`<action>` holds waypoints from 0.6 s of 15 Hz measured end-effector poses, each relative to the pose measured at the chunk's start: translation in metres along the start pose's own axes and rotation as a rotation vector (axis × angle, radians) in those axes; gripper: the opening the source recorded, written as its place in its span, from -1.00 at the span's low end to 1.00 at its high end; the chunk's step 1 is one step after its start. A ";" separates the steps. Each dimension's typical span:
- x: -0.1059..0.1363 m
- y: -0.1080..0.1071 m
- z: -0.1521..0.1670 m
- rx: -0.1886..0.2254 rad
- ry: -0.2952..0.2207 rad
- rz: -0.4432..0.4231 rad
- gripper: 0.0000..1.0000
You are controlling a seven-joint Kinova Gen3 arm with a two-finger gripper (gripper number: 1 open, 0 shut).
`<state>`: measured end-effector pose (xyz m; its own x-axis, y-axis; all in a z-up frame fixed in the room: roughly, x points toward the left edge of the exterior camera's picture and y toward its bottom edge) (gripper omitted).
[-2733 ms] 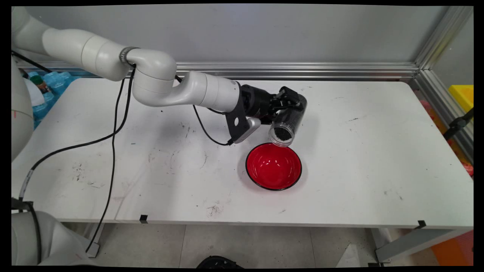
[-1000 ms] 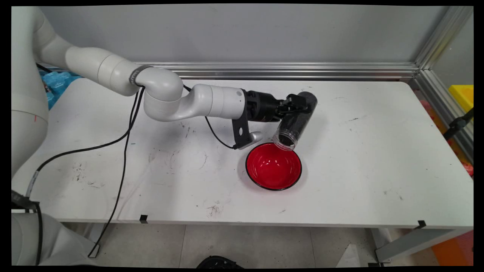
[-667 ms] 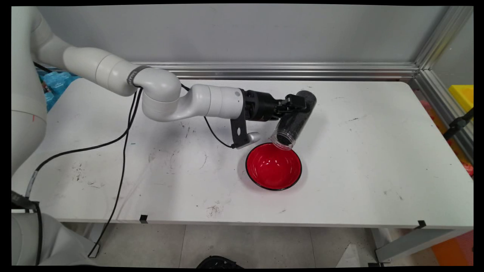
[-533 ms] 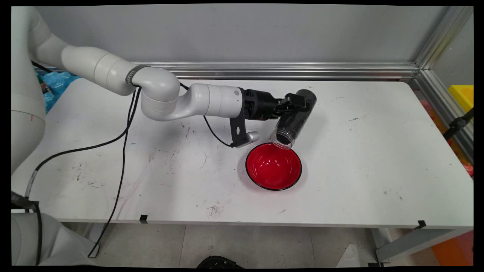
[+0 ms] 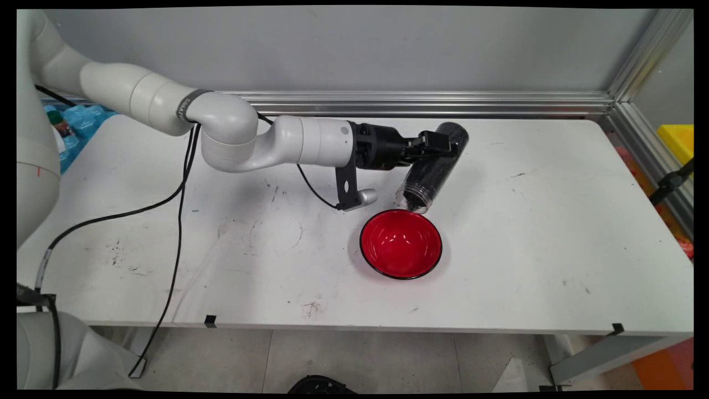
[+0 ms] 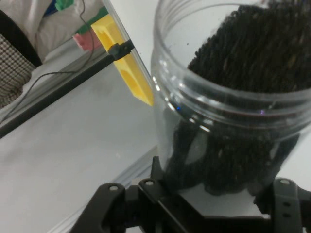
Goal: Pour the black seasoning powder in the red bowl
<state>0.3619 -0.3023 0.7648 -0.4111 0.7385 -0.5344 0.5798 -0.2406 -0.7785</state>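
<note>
My gripper (image 5: 437, 145) is shut on a clear plastic jar (image 5: 433, 167) filled with small black grains. The jar is tilted with its open mouth (image 5: 412, 200) pointing down and toward the near side, just above the far rim of a red bowl (image 5: 401, 243) with a black edge. The bowl's inside looks bare and shiny. In the hand view the jar (image 6: 233, 97) fills much of the right half of the picture, held sideways in the gripper (image 6: 204, 204); the black grains reach close to its threaded open mouth.
Black cables (image 5: 177, 188) hang from the arm down over the left part of the white table (image 5: 554, 221). An aluminium rail (image 5: 443, 102) runs along the table's far edge and down its right side. A yellow box (image 5: 678, 138) sits beyond the right rail.
The gripper and jar have risen slightly and drawn back from the bowl; the jar's mouth now sits a little higher and farther from the bowl's middle.
</note>
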 end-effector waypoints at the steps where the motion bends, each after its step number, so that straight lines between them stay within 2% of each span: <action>1: 0.000 -0.001 0.000 0.004 -0.001 0.005 -1.00; 9: 0.003 -0.005 0.008 0.040 -0.006 0.048 -1.00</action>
<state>0.3526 -0.3041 0.7647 -0.3877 0.7220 -0.5731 0.5703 -0.3006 -0.7645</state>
